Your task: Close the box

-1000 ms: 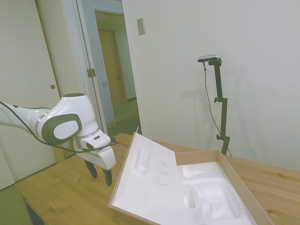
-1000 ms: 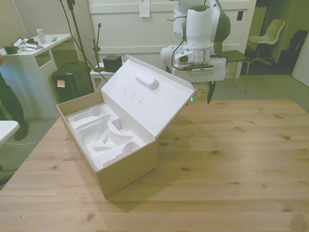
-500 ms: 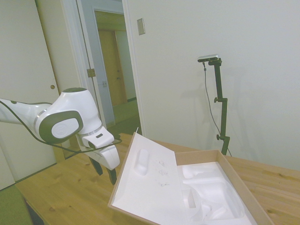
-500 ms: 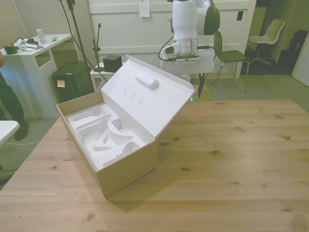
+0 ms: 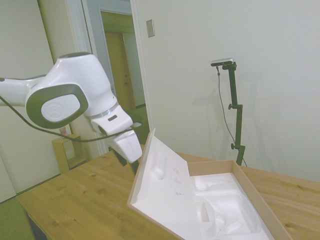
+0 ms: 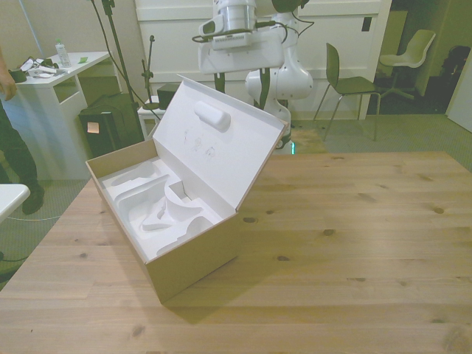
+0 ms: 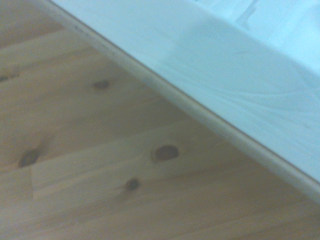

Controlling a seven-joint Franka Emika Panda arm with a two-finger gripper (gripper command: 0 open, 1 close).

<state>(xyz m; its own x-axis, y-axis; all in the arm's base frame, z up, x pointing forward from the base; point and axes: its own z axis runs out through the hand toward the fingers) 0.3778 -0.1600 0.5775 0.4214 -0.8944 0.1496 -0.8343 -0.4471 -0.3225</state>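
Box (image 6: 193, 259) on table (image 6: 354, 243), front view's left; lid (image 6: 214, 151) half-raised, white lining up, long axis along the hinge. Gripper (image 5: 131, 159) sits just behind the lid's free edge, opposite the foam tray (image 5: 222, 207). Finger state: open.

An office-like lab room. A white robot arm (image 6: 284, 70) is mounted at a wooden table (image 6: 354, 228), with plain white walls, a desk (image 6: 51, 81) holding small items, a chair (image 6: 346, 81) and an open doorway (image 5: 122, 75).

Matt cardboard box (image 6: 193, 259), seemingly foam lining; knotty wooden table (image 6: 354, 236)
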